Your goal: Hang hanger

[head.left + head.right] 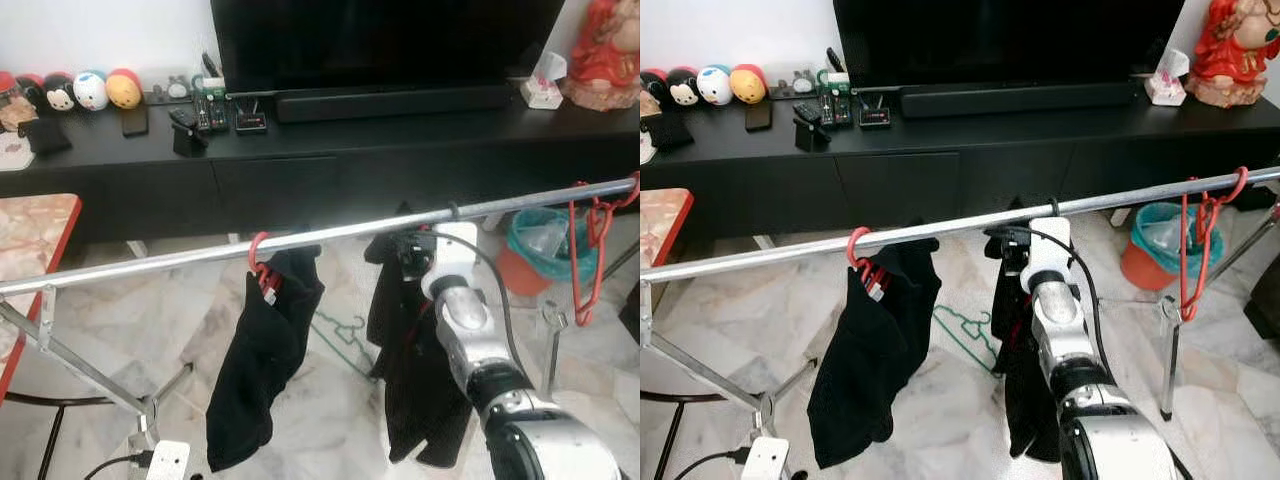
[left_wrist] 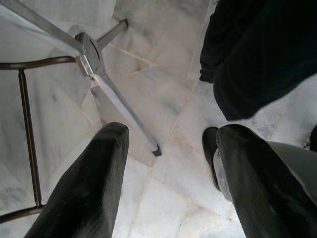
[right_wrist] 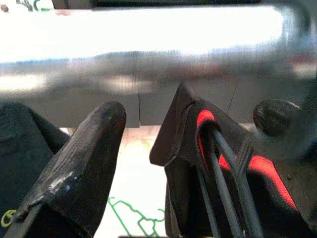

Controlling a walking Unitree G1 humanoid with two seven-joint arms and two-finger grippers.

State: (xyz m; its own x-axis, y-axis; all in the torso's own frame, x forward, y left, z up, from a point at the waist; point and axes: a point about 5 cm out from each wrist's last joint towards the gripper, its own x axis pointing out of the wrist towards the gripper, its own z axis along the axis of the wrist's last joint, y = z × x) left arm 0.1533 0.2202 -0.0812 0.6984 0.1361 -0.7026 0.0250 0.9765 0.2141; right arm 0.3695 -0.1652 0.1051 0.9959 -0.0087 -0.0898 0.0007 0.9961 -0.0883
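Seen from the head camera: right gripper (image 1: 412, 252) raised to the long silver metal rail (image 1: 200, 255) of the drying rack, wrist just under the bar, a black garment on a red-and-black hanger (image 1: 1025, 330) draped below it. Further along toward the robot's left, already hung by its red plastic hook (image 1: 258, 252), a second black garment (image 1: 262, 355). At the rail's far right end, a bunch of bare red wire hangers (image 1: 588, 245). On the marble floor (image 1: 330, 420) beneath, a pale green wire hanger (image 1: 965, 335). Beyond, a long black TV console (image 1: 330, 150) carrying a row of round toy figures (image 1: 85, 90) and a red statuette (image 1: 608, 50). Seen from the left wrist: left gripper (image 2: 168, 183) idle and low, two black fingers spread wide with nothing between them, aimed at the floor, the rack's silver folding leg (image 2: 104, 84) and a hem of black cloth. Seen from the right wrist: bright blurred rail straight ahead and very near; one black finger (image 3: 81, 163) standing free of the red-trimmed hanger neck (image 3: 213, 148) and its dark cloth, a clear gap between, so jaws released rather than clamped. Whether the hook rests fully over the bar, hard to tell from the glare. By the look of things, final stage of the hanging: hook at or on the rail, grip let go. Next, most likely, a straight pull-back of the right arm without snagging the cloth or nudging the hanger off the bar.
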